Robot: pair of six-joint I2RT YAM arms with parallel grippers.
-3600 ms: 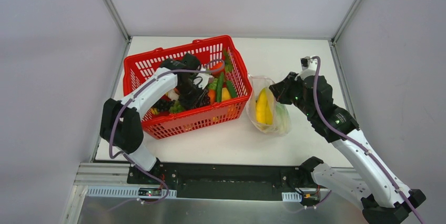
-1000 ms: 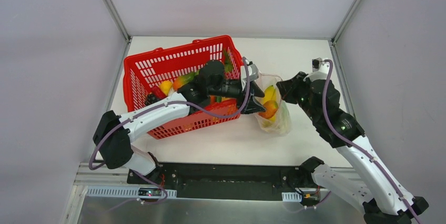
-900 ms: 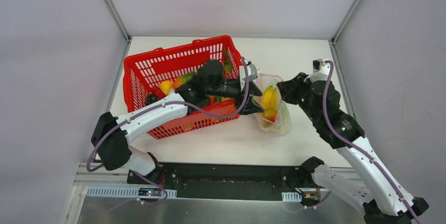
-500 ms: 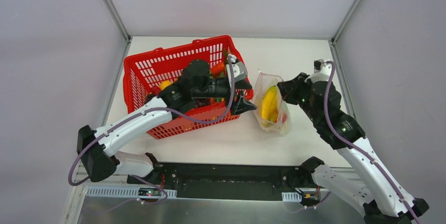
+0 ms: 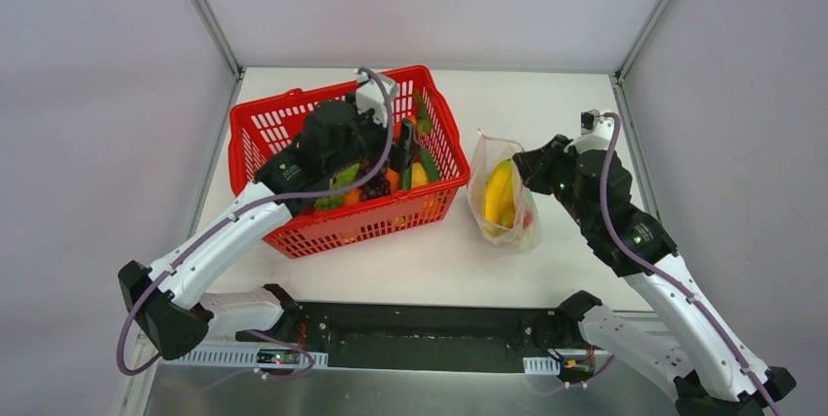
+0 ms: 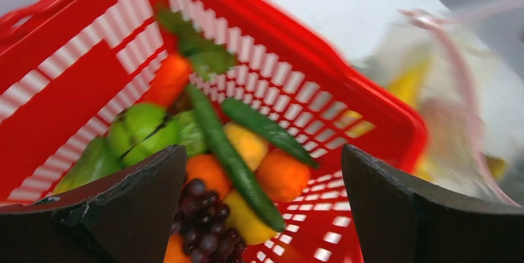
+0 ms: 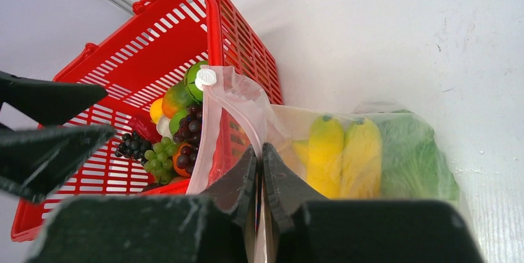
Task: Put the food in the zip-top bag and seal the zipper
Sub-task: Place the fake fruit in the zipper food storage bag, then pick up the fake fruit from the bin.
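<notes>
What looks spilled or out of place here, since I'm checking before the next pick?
Nothing stands out. No food lies loose on the table; it is all in the red basket or the zip-top bag, whose mouth edge the right gripper pinches. The left gripper hangs open over the basket.

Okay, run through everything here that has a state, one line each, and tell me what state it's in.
zip-top bag: mouth open, held up, with bananas and cabbage inside.
zipper: unsealed.
right hand: shut on the bag's mouth edge.
left hand: open, empty, above the basket.
red basket: upright, holding food.
</notes>
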